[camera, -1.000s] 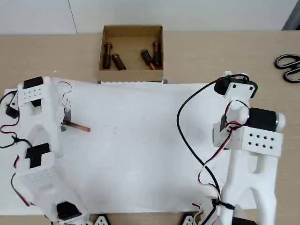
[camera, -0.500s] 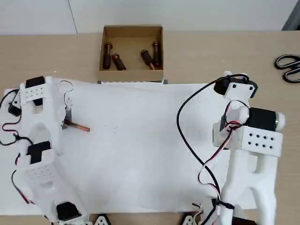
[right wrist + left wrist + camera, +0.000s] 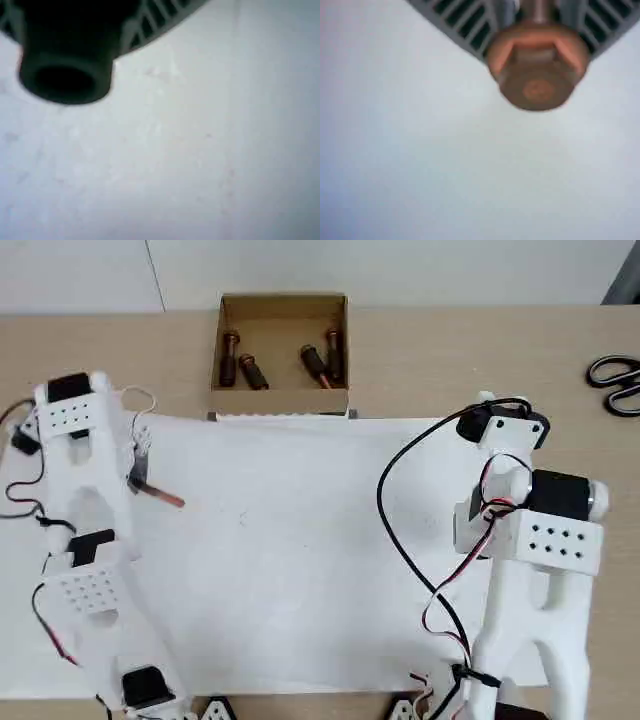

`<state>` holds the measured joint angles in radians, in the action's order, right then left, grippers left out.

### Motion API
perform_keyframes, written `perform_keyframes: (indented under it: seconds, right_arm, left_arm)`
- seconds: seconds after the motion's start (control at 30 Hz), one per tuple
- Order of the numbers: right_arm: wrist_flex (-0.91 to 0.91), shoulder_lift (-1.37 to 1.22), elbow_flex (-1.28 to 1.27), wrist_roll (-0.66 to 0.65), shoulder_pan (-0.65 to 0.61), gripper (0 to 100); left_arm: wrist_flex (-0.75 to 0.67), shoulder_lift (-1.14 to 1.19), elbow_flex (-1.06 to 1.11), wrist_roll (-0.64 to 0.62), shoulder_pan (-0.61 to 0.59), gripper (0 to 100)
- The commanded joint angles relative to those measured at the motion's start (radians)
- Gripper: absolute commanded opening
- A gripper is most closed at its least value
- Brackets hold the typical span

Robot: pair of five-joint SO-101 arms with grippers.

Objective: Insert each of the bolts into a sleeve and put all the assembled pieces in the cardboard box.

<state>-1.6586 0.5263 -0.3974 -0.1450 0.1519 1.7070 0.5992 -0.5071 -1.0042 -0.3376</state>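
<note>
Pulling my left gripper (image 3: 141, 480) toward the far side since a second ago, I am clenching the bolt (image 3: 160, 496), which is now tilting rather than lying level over the white sheet (image 3: 300, 570). My right gripper (image 3: 75, 35) is staying put, squeezing the dark sleeve (image 3: 65, 75). Open sheet is lying between my arms. The cardboard box (image 3: 280, 400) is sitting just past the sheet's far edge, holding four assembled pieces (image 3: 252, 372). Scissors (image 3: 615, 380) are lying at the right edge of the table (image 3: 430, 350).
</note>
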Motion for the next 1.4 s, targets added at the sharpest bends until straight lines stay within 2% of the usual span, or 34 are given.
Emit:
perform_keyframes:
  seconds: [0.0,0.27,0.4,0.6,0.77,0.9,1.0,1.2,1.37]
  right_arm:
    - [0.012,0.031,0.008,0.011,0.004,0.4]
    - [0.012,0.033,0.012,0.011,0.002,0.4]
    - [-0.005,0.033,0.084,0.011,0.002,0.4]
    - [-0.007,0.077,0.247,0.011,0.001,0.3]
    - [-0.004,0.199,0.269,0.011,-0.117,0.3]
    - [0.001,0.305,0.224,0.011,-0.246,0.3]
    - [0.001,0.383,0.158,0.011,-0.298,0.3]
    - [0.012,0.568,0.015,0.005,-0.306,0.3]
    - [0.104,0.733,-0.123,0.002,-0.308,0.3]
  left_arm:
    - [0.046,-0.021,-0.134,0.048,0.066,1]
    - [0.046,-0.054,-0.205,0.213,0.115,1]
    - [0.046,-0.143,-0.205,0.288,0.155,1]
    - [0.044,-0.354,-0.205,0.519,0.269,1]
    - [-0.02,-0.502,-0.2,0.68,0.333,1]
    - [-0.084,-0.571,-0.199,0.773,0.338,1]
    - [-0.091,-0.606,-0.199,0.85,0.338,1]
    - [-0.083,-0.703,-0.197,1.007,0.338,1]
    - [-0.106,-0.822,-0.17,1.083,0.354,1]
